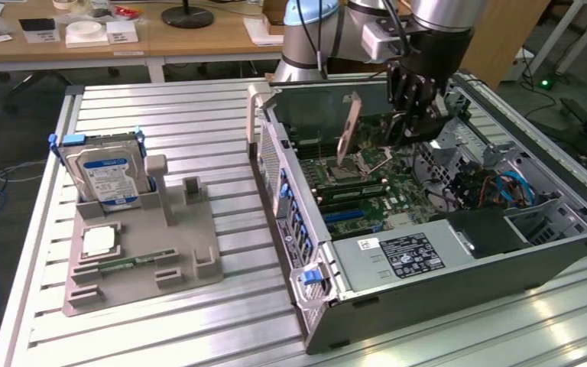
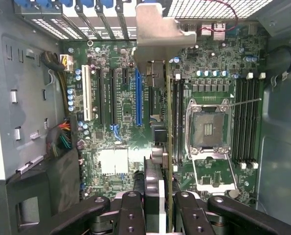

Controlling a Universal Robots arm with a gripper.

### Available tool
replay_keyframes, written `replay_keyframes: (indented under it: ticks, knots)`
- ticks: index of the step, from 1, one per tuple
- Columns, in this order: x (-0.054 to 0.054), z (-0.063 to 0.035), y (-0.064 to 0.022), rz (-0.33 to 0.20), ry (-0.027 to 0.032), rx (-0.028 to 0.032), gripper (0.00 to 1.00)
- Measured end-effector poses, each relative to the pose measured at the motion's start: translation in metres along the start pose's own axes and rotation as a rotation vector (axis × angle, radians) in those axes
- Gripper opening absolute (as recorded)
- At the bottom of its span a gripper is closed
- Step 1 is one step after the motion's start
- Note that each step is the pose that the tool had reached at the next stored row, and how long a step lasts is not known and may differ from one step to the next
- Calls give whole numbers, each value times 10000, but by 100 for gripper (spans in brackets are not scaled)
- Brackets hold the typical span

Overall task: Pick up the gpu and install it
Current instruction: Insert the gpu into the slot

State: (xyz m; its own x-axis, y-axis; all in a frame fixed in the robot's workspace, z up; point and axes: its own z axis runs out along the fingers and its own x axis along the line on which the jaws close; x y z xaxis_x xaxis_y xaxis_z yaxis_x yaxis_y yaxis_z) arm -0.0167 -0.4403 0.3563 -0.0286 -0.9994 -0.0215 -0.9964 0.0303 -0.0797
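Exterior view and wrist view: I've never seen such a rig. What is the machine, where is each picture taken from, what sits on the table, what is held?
The machine is one robot arm ending in a two-fingered pincer. The exterior view comes from a camera off the arm, overlooking the metal table. The wrist view comes from a camera on the wrist, looking past the pincer into the open computer case. On the table stand that case and, to the exterior view's left, a grey holder with a hard drive upright in it. The pincer is shut on the gpu, a thin card seen edge-on, inside the case near the motherboard.
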Motion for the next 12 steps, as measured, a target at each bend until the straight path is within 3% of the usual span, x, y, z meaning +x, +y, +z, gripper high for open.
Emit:
replay_keyframes:
  ticks: [12]
  knots:
    - [16,127,10,-15,-23,-4,28]
